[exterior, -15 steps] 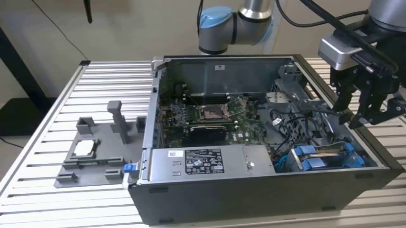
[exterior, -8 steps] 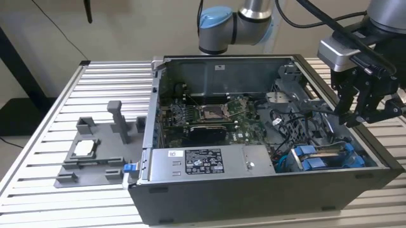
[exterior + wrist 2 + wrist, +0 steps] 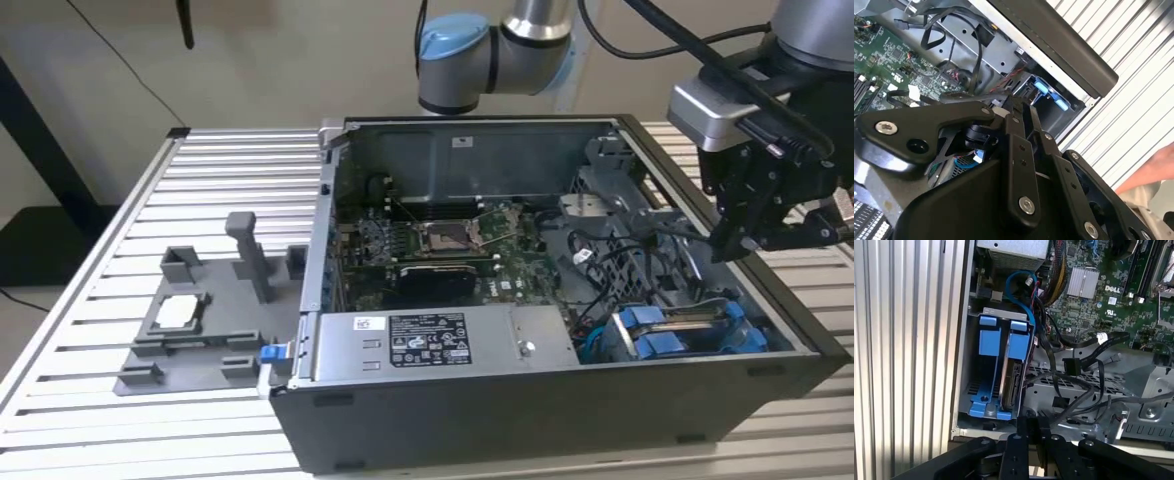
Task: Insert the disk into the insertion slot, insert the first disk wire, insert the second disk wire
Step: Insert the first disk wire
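Observation:
The disk (image 3: 1013, 385) stands on edge in its blue carrier (image 3: 1019, 347) inside the insertion slot (image 3: 965, 390), the grey sheet-metal bay at the corner of the black case. In the exterior view the disk (image 3: 687, 322) lies at the case's near corner on the exterior view's right. Loose black wires with connectors (image 3: 1072, 365) hang beside the bay, and a blue cable (image 3: 1021, 295) loops past it. My gripper (image 3: 738, 243) hovers above the case over that corner. Its black fingers (image 3: 1026, 422) sit together just off the bay's end. Whether they pinch a wire is hidden.
A grey power supply box (image 3: 414, 340) fills the case's near side and a green motherboard (image 3: 454, 250) lies in the middle. A grey fixture with upright posts (image 3: 200, 310) stands on the slatted table (image 3: 227, 170) at the exterior view's left. A person's hand (image 3: 1149, 172) is nearby.

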Motion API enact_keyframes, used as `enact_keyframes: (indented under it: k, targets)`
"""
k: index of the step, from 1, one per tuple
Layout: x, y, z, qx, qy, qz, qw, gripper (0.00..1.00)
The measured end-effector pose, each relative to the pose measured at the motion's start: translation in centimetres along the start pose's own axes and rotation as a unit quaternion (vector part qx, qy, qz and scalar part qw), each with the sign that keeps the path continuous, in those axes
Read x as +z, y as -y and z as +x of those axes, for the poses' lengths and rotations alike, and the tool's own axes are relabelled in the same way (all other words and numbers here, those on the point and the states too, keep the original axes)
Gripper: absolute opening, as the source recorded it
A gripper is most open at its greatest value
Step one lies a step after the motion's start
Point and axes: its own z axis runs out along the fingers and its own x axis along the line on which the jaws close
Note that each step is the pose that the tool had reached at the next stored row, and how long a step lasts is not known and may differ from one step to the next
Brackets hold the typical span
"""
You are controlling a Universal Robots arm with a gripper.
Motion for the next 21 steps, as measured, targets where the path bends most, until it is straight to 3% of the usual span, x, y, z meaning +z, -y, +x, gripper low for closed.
enact_keyframes:
  k: [4,6,8,12,16,21]
  targets:
    - [0.00,0.00,0.00,0.000,-0.0001,0.0000,1.00000,0.19]
    - [0.00,0.00,-0.01,0.000,-0.0016,-0.0007,1.00000,0.19]
    - [0.02,0.06,0.01,-0.001,-0.0065,-0.0053,0.99996,0.19]
    - [0.14,0.41,0.07,-0.002,-0.0157,-0.0200,0.99967,0.19]
    - [0.37,0.70,0.13,-0.001,-0.0171,-0.0315,0.99935,0.19]
    - [0.93,0.75,0.19,0.008,-0.0181,-0.0372,0.99911,0.19]
